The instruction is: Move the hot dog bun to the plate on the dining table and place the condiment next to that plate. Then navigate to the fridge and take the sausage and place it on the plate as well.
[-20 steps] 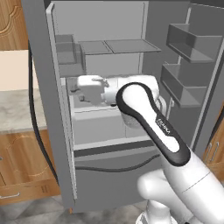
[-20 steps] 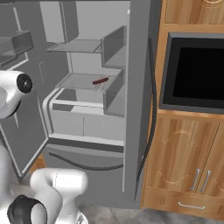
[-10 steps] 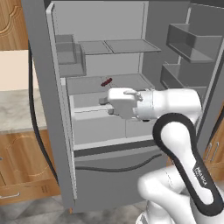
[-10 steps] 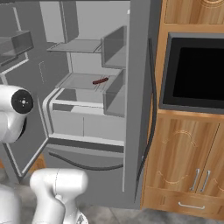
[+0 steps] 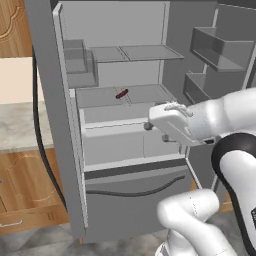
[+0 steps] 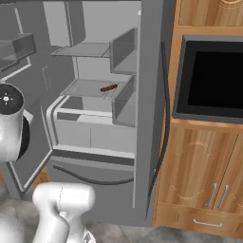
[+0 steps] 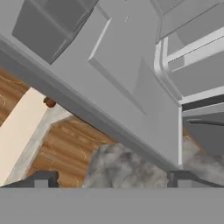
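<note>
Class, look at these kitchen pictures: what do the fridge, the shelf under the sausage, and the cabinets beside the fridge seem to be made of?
Fridge: probably matt painted metal or plastic, since it is flat grey without shine.
Shelf: likely clear glass or plastic, pale and see-through looking.
Cabinets: varnished wood, given the orange-brown grain and carved curves.
Sausage: smooth, dark red-brown.

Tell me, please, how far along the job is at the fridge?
Done: the robot stands at the fridge, whose doors are open. In hand: the gripper, jaws wide and holding nothing, is in front of the drawers, below the shelf. Left: the sausage lies untouched on that middle shelf; it must be grasped and carried to the plate. The bun and condiment steps cannot be judged from here.
</note>
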You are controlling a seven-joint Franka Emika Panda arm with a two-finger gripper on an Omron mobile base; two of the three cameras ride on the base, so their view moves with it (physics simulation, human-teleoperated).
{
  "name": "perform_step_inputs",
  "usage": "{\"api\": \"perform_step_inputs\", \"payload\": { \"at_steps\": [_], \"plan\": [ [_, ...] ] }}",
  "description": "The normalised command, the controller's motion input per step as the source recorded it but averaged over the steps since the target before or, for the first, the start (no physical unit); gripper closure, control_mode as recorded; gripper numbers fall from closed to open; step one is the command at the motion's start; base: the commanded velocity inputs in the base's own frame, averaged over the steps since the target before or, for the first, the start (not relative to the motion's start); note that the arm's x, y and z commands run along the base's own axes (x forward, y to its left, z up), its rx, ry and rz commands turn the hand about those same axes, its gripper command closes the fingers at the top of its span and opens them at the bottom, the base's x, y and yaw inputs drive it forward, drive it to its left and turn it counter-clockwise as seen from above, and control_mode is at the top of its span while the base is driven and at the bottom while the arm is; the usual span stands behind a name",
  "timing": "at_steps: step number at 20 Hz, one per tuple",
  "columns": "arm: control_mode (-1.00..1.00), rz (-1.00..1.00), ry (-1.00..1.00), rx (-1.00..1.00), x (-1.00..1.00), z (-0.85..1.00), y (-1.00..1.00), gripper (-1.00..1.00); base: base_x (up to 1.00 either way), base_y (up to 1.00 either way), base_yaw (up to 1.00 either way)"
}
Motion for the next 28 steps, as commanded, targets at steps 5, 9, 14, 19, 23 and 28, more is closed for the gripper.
{"api": "perform_step_inputs", "payload": {
  "at_steps": [5, 9, 14, 19, 23, 28],
  "plan": [
    [-1.0, -0.02, 0.17, -0.44, -0.2, 0.01, -0.59, -1.0, 0.0, 0.0, 0.0],
    [-1.0, 0.01, 0.03, -0.52, -0.25, -0.08, -0.37, -1.0, 0.0, 0.0, 0.0],
    [-1.0, 0.0, 0.0, -0.42, -0.27, -0.47, -0.29, -1.0, 0.0, 0.0, 0.0],
    [-1.0, -0.01, -0.01, -0.17, -0.16, -0.39, -0.46, -1.0, 0.0, 0.0, 0.0],
    [-1.0, 0.0, -0.02, -0.02, 0.02, -0.15, -0.31, -1.0, 0.0, 0.0, 0.0],
    [-1.0, 0.0, 0.0, 0.0, 0.0, -0.1, 0.0, -1.0, 0.0, 0.0, 0.0]
  ]
}}
